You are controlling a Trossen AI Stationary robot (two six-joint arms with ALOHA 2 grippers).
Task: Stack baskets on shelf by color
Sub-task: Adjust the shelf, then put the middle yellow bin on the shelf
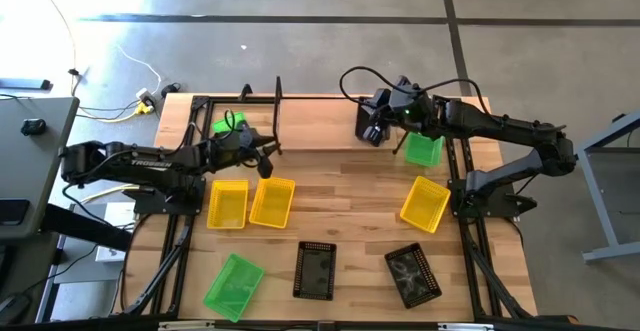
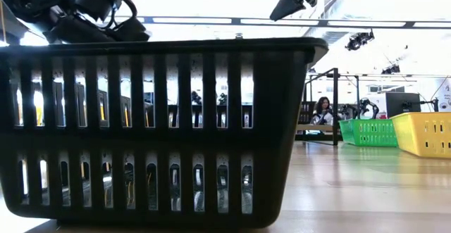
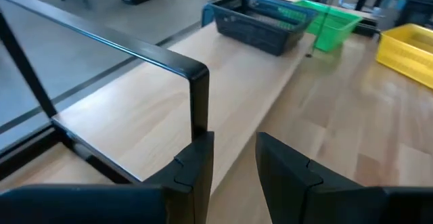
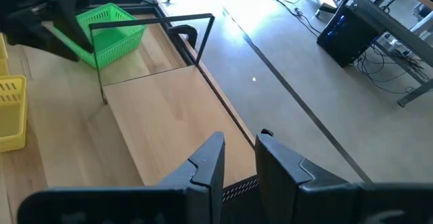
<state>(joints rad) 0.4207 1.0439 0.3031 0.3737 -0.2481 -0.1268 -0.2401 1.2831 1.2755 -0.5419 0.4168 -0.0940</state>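
**Table** point(image 1: 350, 211): light wooden top carrying all items below.

**Shelf** point(image 1: 320, 121): light wooden plank with a thin black metal frame, lying along the far edge of the table.

**Baskets, rectangular plastic, mesh-sided:**
- Bright green basket point(image 1: 228, 124): on the table beyond the left end of the shelf, outside the frame.
- Black basket point(image 3: 260, 24): on the right part of the shelf, under the right arm.
- Second bright green basket point(image 1: 423, 149): at the right end of the shelf, by its front edge. Whether it sits on the plank or on the table cannot be told.
- Two yellow baskets point(image 1: 227, 203) point(image 1: 272, 202): side by side on the table's left half, just in front of the shelf.
- Third yellow basket point(image 1: 425, 203): on the right half, tilted, near the second green one.
- Third bright green basket point(image 1: 234, 283): near-left corner, lying askew.
- Two further black baskets point(image 1: 315, 269) point(image 1: 412, 274): near edge, centre and centre-right, apart from each other. One of them fills the low view.

**Left hand** point(image 3: 233, 176): over the front edge of the shelf near its left frame post, above the yellow pair. Fingers parted by a narrow gap, grasping nothing.

**Right hand** point(image 4: 240, 166): over the right part of the shelf, pointing along the plank toward the first green basket. Fingers likewise parted, released and empty.
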